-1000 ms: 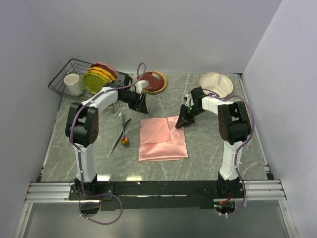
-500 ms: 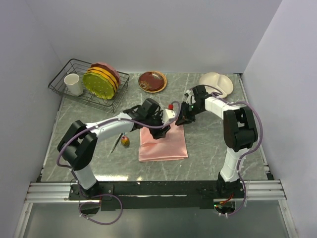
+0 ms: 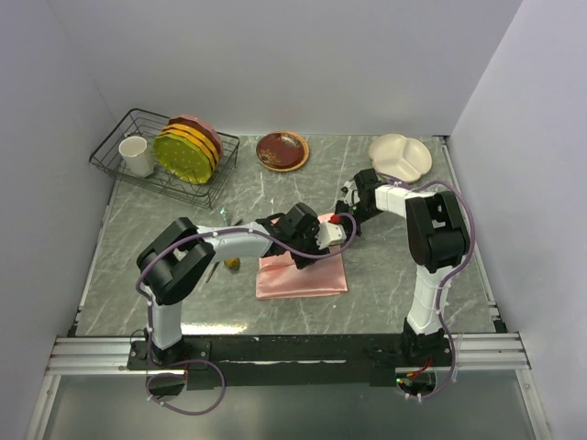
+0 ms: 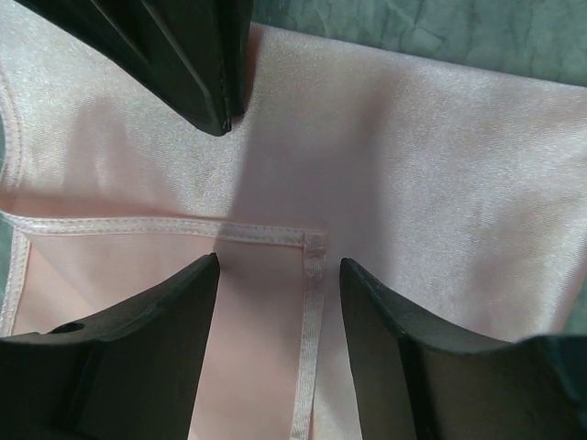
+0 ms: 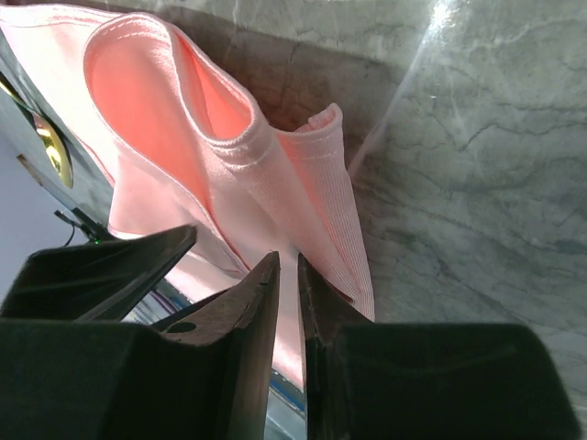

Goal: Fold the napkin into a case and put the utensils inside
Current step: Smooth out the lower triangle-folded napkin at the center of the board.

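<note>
Though folded, napkin [image 4: 413, 183] beneath end effector [image 4: 280, 270]

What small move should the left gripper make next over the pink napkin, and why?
Probably lower the left gripper and close it on the hemmed corner of the napkin. Its jaws stand open over that corner, which lies between them. The right gripper pinches another edge of the cloth and holds it lifted, so a second grip seems needed for the next fold.
</note>
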Robot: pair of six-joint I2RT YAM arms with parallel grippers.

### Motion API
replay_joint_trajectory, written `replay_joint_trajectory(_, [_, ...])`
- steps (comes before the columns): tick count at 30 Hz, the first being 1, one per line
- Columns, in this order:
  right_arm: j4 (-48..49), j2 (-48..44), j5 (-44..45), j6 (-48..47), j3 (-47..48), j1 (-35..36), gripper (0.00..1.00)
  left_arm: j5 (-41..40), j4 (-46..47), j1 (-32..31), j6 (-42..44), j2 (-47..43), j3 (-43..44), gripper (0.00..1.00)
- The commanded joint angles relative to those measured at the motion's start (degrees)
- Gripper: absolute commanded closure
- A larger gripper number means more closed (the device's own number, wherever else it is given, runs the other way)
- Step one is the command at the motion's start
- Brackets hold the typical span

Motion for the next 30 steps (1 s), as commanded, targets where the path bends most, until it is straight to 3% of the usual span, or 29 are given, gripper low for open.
replay_joint_trajectory(1, [-0.6,2.0,4.0,-1.5,0.3,-0.1,0.78,-3.3,2.2,-0.5,1.4,1.6,1.0,0.39])
replay_joint_trajectory(10, [-2.2,2.7,6.4,-3.8,0.6,-0.2,0.80,-6.4,-1.5,2.2,2.9,-0.3,1.2,0.53])
replay_joint_trajectory(15, [-2.2,2.8,6.7,-4.4,0.9,-0.2,0.81,-3.1,-5.3,6.5,3.5,-2.2,3.3,0.60])
replay_joint_trajectory(20, [-1.8,2.7,6.7,-4.8,0.7,-0.1,0.81,1.0,-7.6,9.6,5.2,-3.9,6.0,0.60])
replay_joint_trajectory(24, [-1.7,2.7,6.3,-5.0,1.1,0.0,0.81,-2.5,-5.4,12.6,0.9,-1.9,9.5,0.78])
replay_joint_trajectory(26, [-1.6,2.3,6.2,-5.1,1.1,0.0,0.80,-7.0,-5.2,15.5,-2.8,1.7,14.4,0.66])
replay_joint_trajectory(27, [-1.6,2.2,5.9,-5.4,1.2,0.2,0.80,-8.1,-4.8,16.6,-3.9,3.4,15.8,0.46])
replay_joint_trajectory(30, [-1.6,1.3,5.1,-7.1,1.6,0.5,0.79,-8.6,-4.1,20.3,-7.8,4.4,19.6,0.28])
